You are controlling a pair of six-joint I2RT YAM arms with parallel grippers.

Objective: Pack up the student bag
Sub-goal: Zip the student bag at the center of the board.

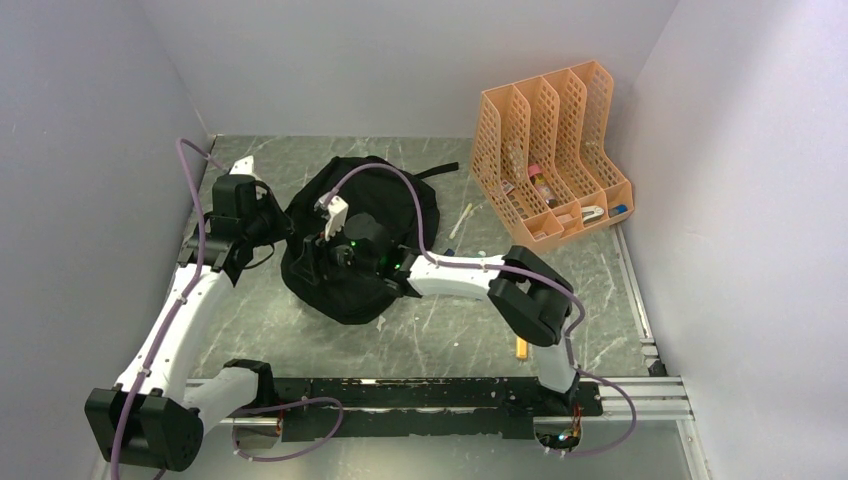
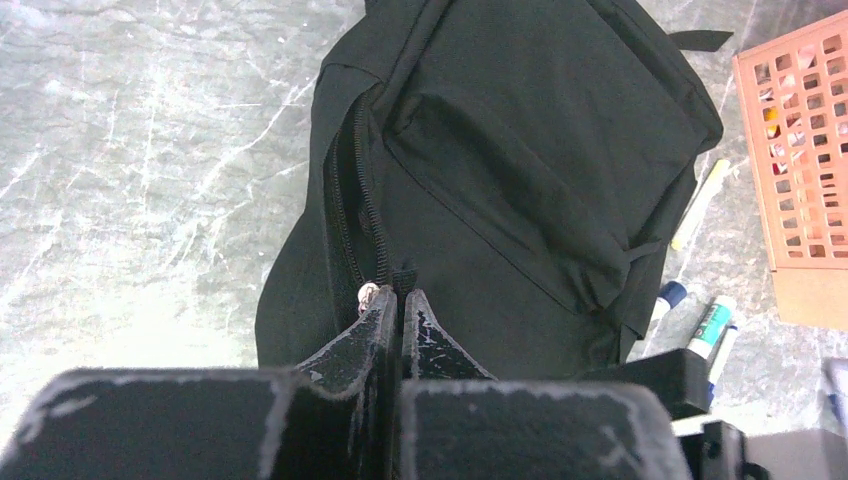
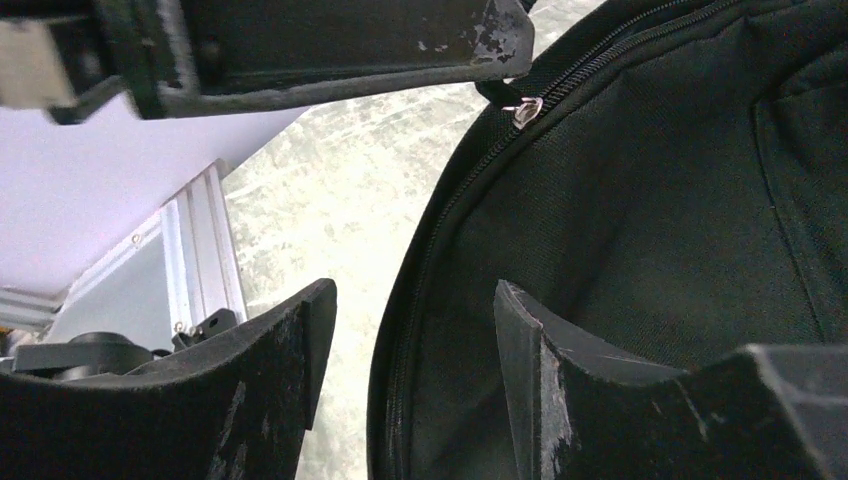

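Grey tabletop point(image 1: 450, 330), student bag point(image 2: 520, 150) part-hidden, left claw point(image 2: 400, 305) closed, seemingly on zipper tab point(image 2: 404, 275), right claw point(image 3: 412, 297) open

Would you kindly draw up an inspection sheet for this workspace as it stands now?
Surface: grey marbled tabletop, scuffed.
Job's things: black student bag lying floppy mid-table, with its zipper pull at the edge.
Clutter: orange mesh file organiser at the far right, holding small items; pens loose on the table between it and the bag.
Grippers: left pincer shut on the zipper pull; right pincer open, straddling the bag's zipped edge.
Cables: purple cables run along both arms; one arches over the bag.
Surroundings: plain white walls on three sides; metal rail at the near edge.
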